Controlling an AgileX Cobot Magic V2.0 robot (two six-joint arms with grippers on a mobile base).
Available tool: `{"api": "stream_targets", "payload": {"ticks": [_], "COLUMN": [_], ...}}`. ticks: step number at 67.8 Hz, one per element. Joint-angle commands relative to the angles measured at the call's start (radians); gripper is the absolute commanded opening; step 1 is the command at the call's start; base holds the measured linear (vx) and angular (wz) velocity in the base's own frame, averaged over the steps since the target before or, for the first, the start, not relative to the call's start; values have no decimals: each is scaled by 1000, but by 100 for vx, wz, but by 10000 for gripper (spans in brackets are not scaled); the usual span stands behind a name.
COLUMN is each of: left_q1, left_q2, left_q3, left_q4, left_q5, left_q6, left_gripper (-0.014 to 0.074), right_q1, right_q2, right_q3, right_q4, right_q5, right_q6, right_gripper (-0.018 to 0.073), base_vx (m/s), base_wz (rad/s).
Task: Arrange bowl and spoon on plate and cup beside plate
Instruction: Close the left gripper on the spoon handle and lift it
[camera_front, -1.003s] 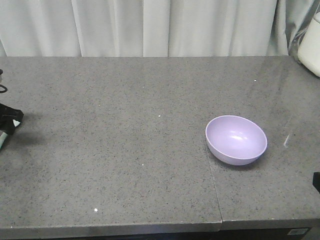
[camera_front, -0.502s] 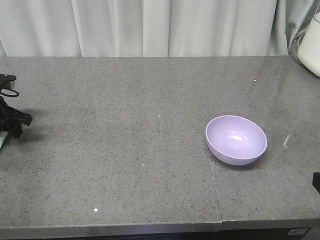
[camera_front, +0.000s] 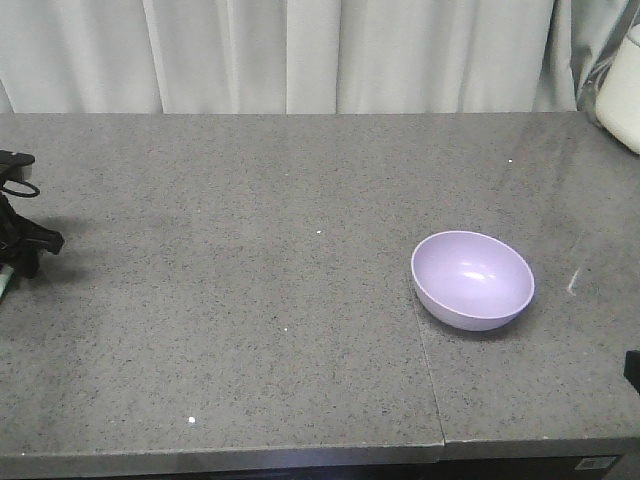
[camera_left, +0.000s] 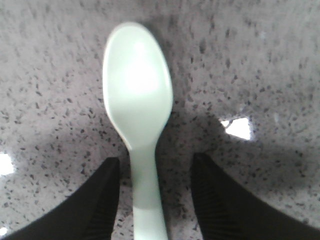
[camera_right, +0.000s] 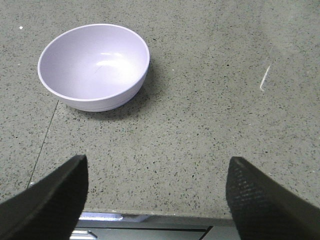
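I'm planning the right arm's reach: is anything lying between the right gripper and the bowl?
Nothing visible does. In the right wrist view the open right gripper faces the bowl, and only grey counter shows between them. The bowl sits upright ahead and to the left of the fingers.

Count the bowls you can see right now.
1. The bowl sits upright on the right half of the countertop, ahead and left of the right tool. Others may lie outside the views.
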Motion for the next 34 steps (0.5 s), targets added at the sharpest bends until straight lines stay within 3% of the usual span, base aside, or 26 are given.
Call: {"api": "stream_targets", "payload": {"ticks": [1, 12, 34], "left_q1": [-7, -9, -9], "left_q2": [-32, -31, -31], "left_q3": [-24, -24, -24], "left_q4": [3, -3, -4], "left_q5": [-3, -9, -4], "left_q6": [-9, -9, -8], "left_gripper": [319, 290, 69], "right_q1": [-5, -5, -5], "right_q2": [13, 13, 13], "right_q3": [-33, -33, -33], "right_q4": [-3, -3, -3], "right_q5": [-60, -54, -53], "right_q6": [-10, -10, -10], "right_gripper": [561, 561, 561], "base_vx": [0, 0, 0], "base_wz": [0, 0, 0]}}
